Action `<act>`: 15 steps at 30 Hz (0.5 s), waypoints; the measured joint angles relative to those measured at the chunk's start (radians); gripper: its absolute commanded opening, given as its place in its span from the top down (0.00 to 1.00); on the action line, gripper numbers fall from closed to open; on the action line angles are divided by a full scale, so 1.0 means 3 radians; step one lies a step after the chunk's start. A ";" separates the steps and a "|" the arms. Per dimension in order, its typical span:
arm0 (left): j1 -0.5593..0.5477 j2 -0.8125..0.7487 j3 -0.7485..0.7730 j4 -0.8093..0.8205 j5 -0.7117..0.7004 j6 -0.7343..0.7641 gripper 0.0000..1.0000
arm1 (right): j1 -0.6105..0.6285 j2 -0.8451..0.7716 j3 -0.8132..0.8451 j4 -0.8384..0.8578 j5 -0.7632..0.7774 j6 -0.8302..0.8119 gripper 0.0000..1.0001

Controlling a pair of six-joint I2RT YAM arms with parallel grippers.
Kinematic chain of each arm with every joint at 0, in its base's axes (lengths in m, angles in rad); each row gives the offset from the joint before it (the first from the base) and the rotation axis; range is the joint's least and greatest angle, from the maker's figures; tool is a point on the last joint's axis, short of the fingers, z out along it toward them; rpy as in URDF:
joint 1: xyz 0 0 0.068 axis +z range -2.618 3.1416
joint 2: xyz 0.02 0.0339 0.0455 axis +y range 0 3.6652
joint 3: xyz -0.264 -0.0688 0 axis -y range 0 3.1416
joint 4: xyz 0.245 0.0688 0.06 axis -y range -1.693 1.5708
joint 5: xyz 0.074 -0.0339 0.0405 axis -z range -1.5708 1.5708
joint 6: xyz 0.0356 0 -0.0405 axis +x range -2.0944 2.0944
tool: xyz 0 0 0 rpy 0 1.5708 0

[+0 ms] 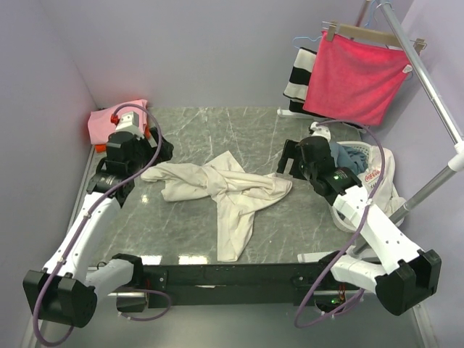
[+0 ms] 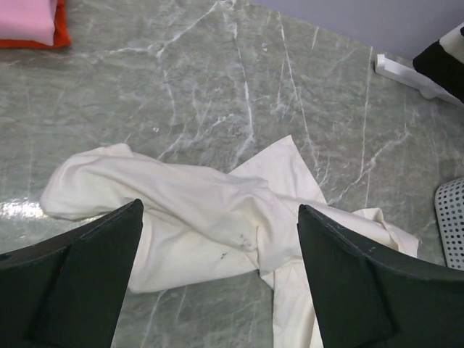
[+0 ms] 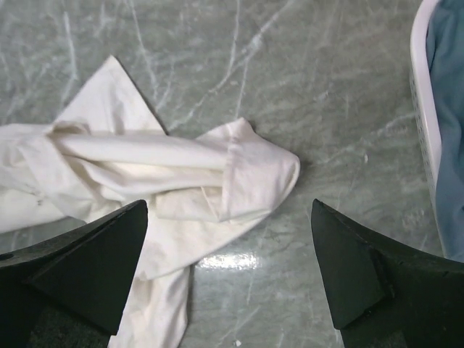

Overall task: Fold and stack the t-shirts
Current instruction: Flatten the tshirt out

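Observation:
The cream t-shirt [image 1: 221, 190] lies crumpled and twisted in the middle of the marble table, one end trailing toward the near edge. It also shows in the left wrist view [image 2: 196, 210] and the right wrist view [image 3: 159, 170]. A folded pink t-shirt [image 1: 110, 119] lies on an orange-red one at the far left corner [image 2: 29, 20]. My left gripper [image 1: 161, 148] hovers open over the shirt's left end [image 2: 221, 217]. My right gripper [image 1: 288, 161] hovers open by the shirt's right sleeve end [image 3: 228, 214]. Both are empty.
A white laundry basket [image 1: 377, 170] with blue cloth stands at the right [image 3: 424, 123]. A red cloth [image 1: 355, 76] on a wooden hanger and a black-and-white striped cloth [image 1: 301, 76] hang from a rack at the back right.

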 measured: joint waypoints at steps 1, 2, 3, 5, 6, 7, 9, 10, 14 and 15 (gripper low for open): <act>0.0000 0.0036 0.0000 0.0045 0.0019 -0.0014 0.08 | 0.0000 -0.0015 0.0017 0.0013 0.0000 -0.0005 0.00; 0.0000 0.0076 0.0000 0.0095 0.0045 -0.0029 0.08 | 0.0000 -0.0037 0.0018 0.0019 -0.0003 -0.0006 0.00; 0.0000 0.0131 0.0004 0.0142 0.0071 -0.0045 0.08 | 0.0000 -0.0060 0.0018 0.0013 -0.0011 -0.0008 0.00; 0.0000 0.0258 0.0032 0.0173 0.0127 -0.0052 0.09 | 0.0000 -0.0111 -0.0009 0.0034 -0.0029 -0.0009 0.00; 0.0000 0.0334 0.0069 0.0168 0.0155 -0.0052 0.07 | 0.0000 -0.0153 -0.0036 0.0039 -0.0048 -0.0013 0.00; 0.0000 0.0403 0.0103 0.0169 0.0179 -0.0052 0.07 | 0.0000 -0.0191 -0.0058 0.0041 -0.0058 -0.0020 0.00; 0.0000 0.0470 0.0135 0.0173 0.0205 -0.0052 0.05 | 0.0000 -0.0257 -0.0092 0.0029 -0.0072 -0.0023 0.00; 0.0000 0.0470 0.0135 0.0172 0.0209 -0.0052 0.05 | 0.0000 -0.0275 -0.0095 0.0032 -0.0081 -0.0027 0.00; 0.0000 0.0392 0.0132 0.0230 0.0223 -0.0109 0.05 | 0.0000 -0.0299 -0.0103 0.0043 -0.0128 -0.0066 0.00; 0.0000 0.0364 0.0132 0.0254 0.0229 -0.0128 0.04 | 0.0000 -0.0298 -0.0103 0.0029 -0.0135 -0.0072 0.00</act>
